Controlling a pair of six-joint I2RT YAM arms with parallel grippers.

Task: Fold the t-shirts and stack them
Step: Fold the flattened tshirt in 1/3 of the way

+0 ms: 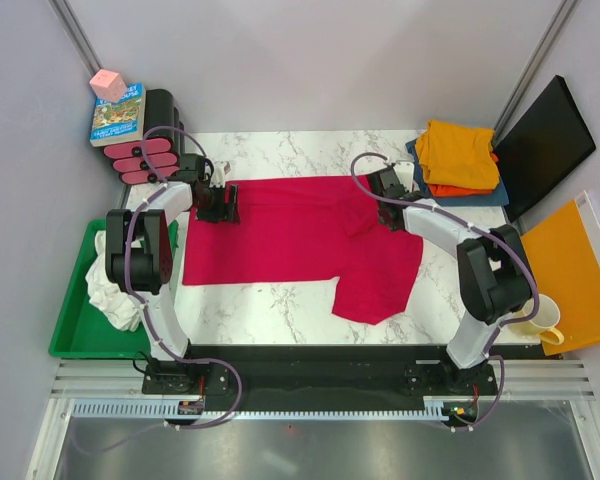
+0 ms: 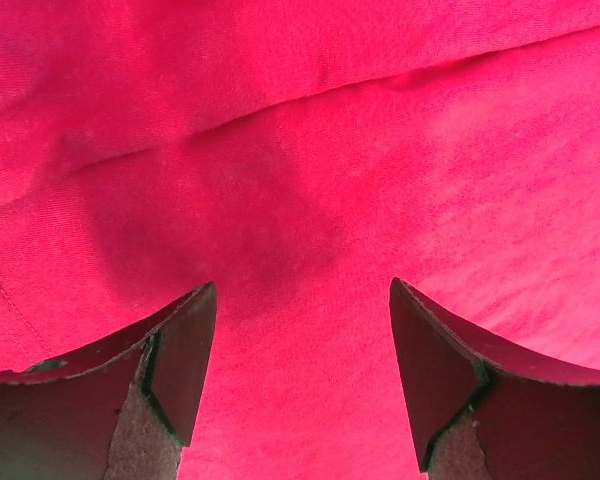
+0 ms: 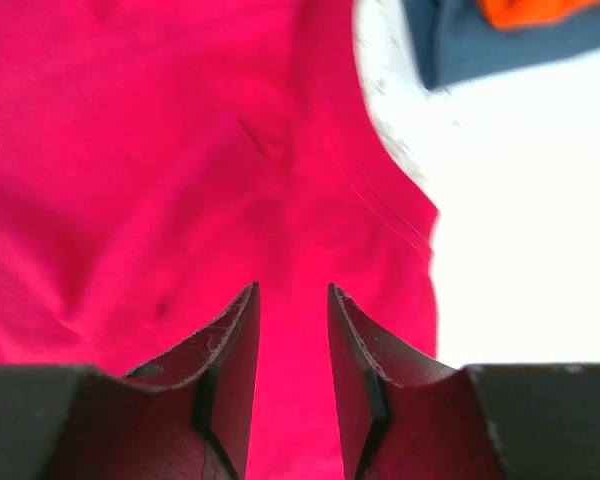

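A crimson-red t-shirt lies spread on the marble table, one part reaching toward the front at the right. My left gripper hovers over its far left edge, open, with only red cloth below the wide jaws. Over the far right part of the shirt my right gripper stands open with a narrow gap, and red cloth shows beneath it near the hem. Folded yellow-orange, orange and blue t-shirts are stacked at the back right. A white t-shirt lies crumpled in the green tray.
The green tray sits on the table's left side. Pink-and-black cases, a book and a pink cube stand at the back left. At the right are a black board, a flat orange board and a mug.
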